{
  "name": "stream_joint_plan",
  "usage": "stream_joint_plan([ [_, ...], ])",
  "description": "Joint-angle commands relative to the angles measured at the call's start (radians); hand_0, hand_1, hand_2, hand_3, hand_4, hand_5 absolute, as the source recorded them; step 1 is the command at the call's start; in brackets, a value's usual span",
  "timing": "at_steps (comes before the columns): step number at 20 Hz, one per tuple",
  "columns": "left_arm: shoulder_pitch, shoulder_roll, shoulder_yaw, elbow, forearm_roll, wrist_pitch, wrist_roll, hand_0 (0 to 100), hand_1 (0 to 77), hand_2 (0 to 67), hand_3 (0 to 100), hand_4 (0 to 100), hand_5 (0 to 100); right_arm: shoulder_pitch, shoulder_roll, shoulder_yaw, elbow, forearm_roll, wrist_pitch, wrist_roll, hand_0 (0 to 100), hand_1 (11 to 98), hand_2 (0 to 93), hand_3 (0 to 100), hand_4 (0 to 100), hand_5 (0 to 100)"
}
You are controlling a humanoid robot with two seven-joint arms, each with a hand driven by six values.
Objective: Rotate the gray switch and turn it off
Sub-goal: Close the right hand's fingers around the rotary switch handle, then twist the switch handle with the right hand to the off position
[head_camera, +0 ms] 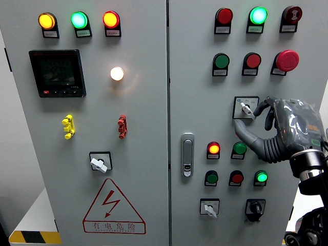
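The gray rotary switch (246,108) sits on a square plate in the middle of the right door, its knob pointing down and to the right. My right hand (247,119) comes in from the right edge, wrapped in clear plastic. Its index finger (262,104) reaches the plate's right edge, close to the knob. The thumb (244,132) stretches out just below the plate. The fingers are spread and do not pinch the knob. My left arm is out of view.
Two similar gray switches sit on the left door (99,164) and low on the right door (209,209), beside a black switch (254,207). Lit lamps and push buttons surround the hand; a red mushroom button (287,60) is above it. A door handle (188,154) is left of it.
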Motion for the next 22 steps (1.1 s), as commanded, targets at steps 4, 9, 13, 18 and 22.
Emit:
stream_joint_plan([
  [4, 0.000, 0.000, 0.000, 0.000, 0.000, 0.000, -0.001, 0, 0.0, 12.9, 18, 9, 12, 0.015, 0.0014, 0.007, -0.021, 0.000, 0.000, 0.002, 17, 34.2, 57.6, 85, 84, 99],
  [9, 0.000, 0.000, 0.000, 0.000, 0.000, 0.000, 0.001, 0, 0.0, 12.9, 18, 9, 12, 0.029, 0.0014, 0.009, -0.039, -0.002, 0.000, 0.003, 16, 34.2, 58.2, 84, 84, 99],
  [13, 0.000, 0.000, 0.000, 0.000, 0.001, 0.000, -0.001, 0, 0.0, 12.9, 18, 9, 12, 0.046, 0.0030, 0.012, -0.054, -0.005, 0.000, 0.002, 11, 34.0, 60.1, 85, 85, 99],
  [18, 0.000, 0.000, 0.000, 0.000, 0.001, 0.000, -0.001, 0, 0.0, 12.9, 18, 9, 12, 0.055, 0.0030, 0.012, -0.065, -0.012, 0.000, 0.002, 15, 34.0, 61.4, 86, 85, 100],
  [22, 0.000, 0.000, 0.000, 0.000, 0.000, 0.000, -0.001, 0, 0.0, 12.9, 18, 9, 12, 0.062, 0.0030, 0.012, -0.076, -0.015, -0.001, -0.001, 21, 33.4, 61.7, 86, 85, 100],
])
